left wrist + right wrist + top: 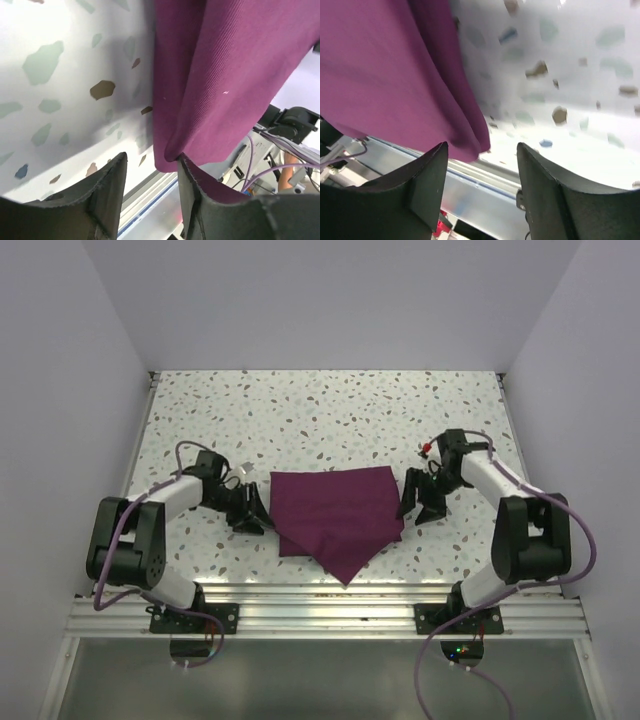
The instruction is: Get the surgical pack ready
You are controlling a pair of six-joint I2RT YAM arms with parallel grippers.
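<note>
The surgical pack [338,515] is a dark-purple cloth lying folded on the speckled table, one corner pointing toward the near edge. My left gripper [250,515] is open at the cloth's left edge. In the left wrist view the cloth [220,75] hangs close, its edge resting against the right finger [200,200]; nothing lies between the jaws. My right gripper [422,502] is open just off the cloth's right edge. In the right wrist view the cloth [395,75] fills the left side, with its edge just beyond the jaws.
The speckled table [330,420] is walled by white panels on three sides. A metal rail [330,610] runs along the near edge by both arm bases. A small shiny object [243,472] lies near the left wrist.
</note>
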